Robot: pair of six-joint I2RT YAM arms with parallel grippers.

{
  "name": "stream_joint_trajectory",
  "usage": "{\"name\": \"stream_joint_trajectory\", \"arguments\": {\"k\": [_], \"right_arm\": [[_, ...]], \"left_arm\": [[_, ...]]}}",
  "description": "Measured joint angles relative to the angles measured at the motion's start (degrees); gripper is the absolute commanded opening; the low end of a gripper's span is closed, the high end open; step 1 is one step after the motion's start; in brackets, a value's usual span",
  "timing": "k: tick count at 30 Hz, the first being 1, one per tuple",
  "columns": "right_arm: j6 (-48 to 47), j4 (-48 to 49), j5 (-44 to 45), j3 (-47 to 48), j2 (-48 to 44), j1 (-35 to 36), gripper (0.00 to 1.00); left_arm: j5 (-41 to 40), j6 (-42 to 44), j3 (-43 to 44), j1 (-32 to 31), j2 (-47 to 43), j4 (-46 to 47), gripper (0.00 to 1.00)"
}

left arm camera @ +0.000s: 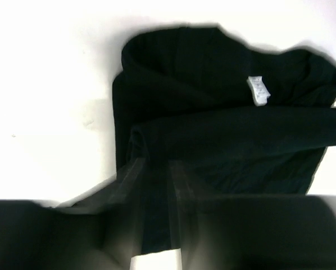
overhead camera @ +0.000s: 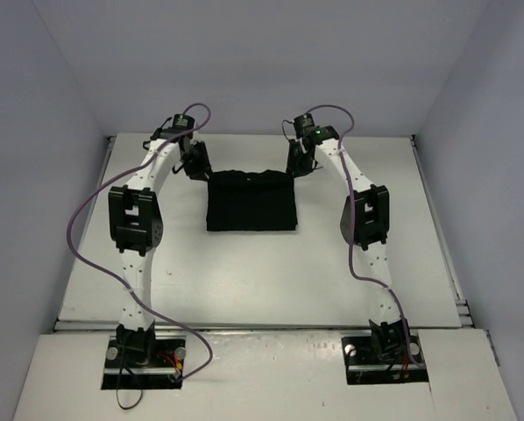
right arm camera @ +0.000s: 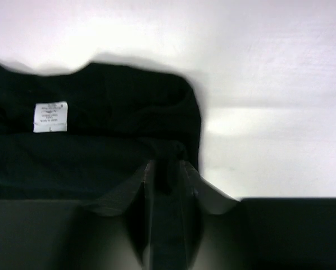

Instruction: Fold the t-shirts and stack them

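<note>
A black t-shirt (overhead camera: 251, 202) lies folded into a rectangle on the white table (overhead camera: 244, 281), toward the far middle. My left gripper (overhead camera: 194, 167) sits at its far left corner and my right gripper (overhead camera: 299, 163) at its far right corner. In the left wrist view the shirt (left arm camera: 224, 135) shows a white neck label (left arm camera: 258, 90). There the left gripper (left arm camera: 158, 163) has its jaws slightly parted over the cloth edge. In the right wrist view the right gripper (right arm camera: 166, 163) is also narrowly parted, with a small pucker of the shirt (right arm camera: 100, 163) at its tips. The label (right arm camera: 50, 116) shows there too.
Pale walls enclose the table on the left, back and right. A metal rail (overhead camera: 437, 237) runs along the table's right edge. Both arm bases (overhead camera: 144, 351) (overhead camera: 385, 346) stand at the near edge, with purple cables looping beside the arms.
</note>
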Motion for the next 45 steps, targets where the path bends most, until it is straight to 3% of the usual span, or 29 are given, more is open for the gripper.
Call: {"name": "stream_joint_trajectory", "arguments": {"k": [3,9,19,27,35,45], "right_arm": [[0.1,0.08,-0.01,2.76,0.28,-1.16,0.44],[-2.54,1.91,-2.02,5.64,-1.02,-3.43,0.44],[-9.2,5.86,-22.54,-2.41,-7.3,-3.58,0.42],[-9.47,11.19,-36.26,-1.09,1.28,-3.11,0.41],[-2.78,24.84,-44.88,-5.71,9.5,-5.71,0.41],[1.9,32.2,-45.14,-6.62,8.75,-9.72,0.48]], "left_arm": [[0.06,0.45,2.82,0.49,0.83,0.61,0.48],[1.52,2.87,6.62,1.03,-0.04,3.09,0.47],[9.85,7.39,-2.44,0.23,-7.61,7.58,0.42],[15.4,5.61,-3.59,-0.01,0.68,15.38,0.42],[17.0,0.68,-3.41,0.91,10.01,23.87,0.42],[15.59,-1.67,-2.82,2.95,9.99,26.79,0.45]]}}
